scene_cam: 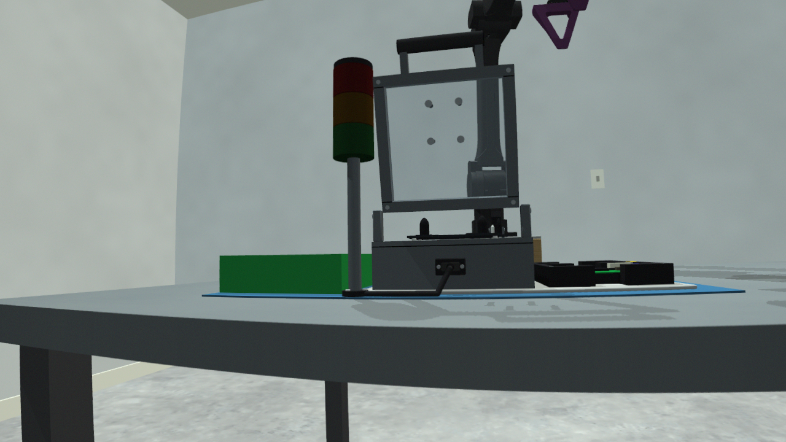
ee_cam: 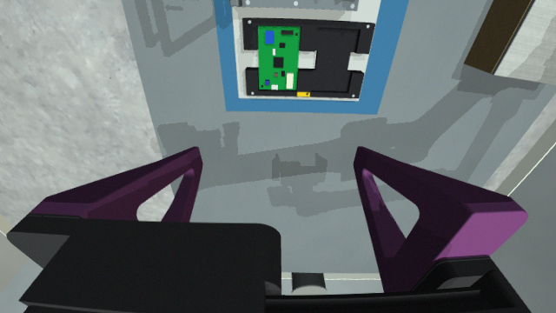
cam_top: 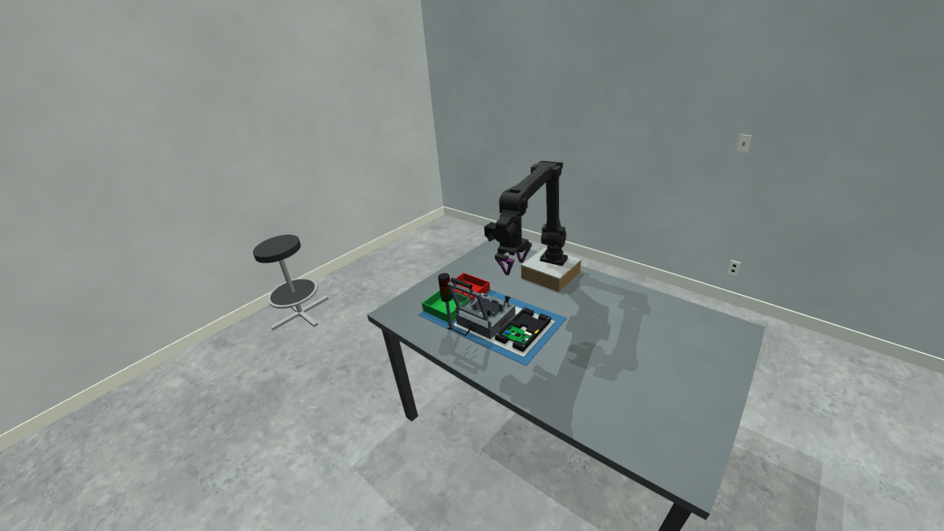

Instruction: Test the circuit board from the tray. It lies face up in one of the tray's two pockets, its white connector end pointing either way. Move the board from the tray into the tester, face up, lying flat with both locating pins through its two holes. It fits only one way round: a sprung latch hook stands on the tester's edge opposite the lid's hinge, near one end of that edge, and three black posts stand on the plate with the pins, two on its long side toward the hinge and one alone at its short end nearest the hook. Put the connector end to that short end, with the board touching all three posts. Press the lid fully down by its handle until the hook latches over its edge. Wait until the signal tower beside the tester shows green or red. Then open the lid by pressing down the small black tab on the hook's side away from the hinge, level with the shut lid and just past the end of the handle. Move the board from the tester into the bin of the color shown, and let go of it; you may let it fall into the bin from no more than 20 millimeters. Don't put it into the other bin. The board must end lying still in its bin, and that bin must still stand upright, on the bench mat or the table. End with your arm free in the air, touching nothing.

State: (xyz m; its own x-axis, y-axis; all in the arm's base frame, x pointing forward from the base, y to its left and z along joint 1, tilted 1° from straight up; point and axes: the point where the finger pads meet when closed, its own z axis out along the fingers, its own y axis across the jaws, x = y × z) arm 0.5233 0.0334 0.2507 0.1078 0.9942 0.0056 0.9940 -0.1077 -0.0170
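The green circuit board [ee_cam: 278, 58] lies face up in the left pocket of the black tray [ee_cam: 304, 58] in the wrist view, with white parts near its lower end. The other pocket is empty. In the top view the board [cam_top: 521, 335] sits in the tray [cam_top: 524, 327] next to the grey tester [cam_top: 489, 317]. The tester's clear lid [scene_cam: 447, 137] stands open and upright, with its handle [scene_cam: 439, 41] on top. The signal tower [scene_cam: 353, 110] shows no lit color. My gripper [ee_cam: 278, 155] [cam_top: 513, 260] is open and empty, high in the air on the tray side of the tester.
The green bin [cam_top: 439, 302] and the red bin [cam_top: 473, 282] stand on the blue mat [cam_top: 491, 323] beside the tester. The arm's brown base block [cam_top: 551, 269] sits behind the mat. A stool [cam_top: 287, 280] stands on the floor to the left.
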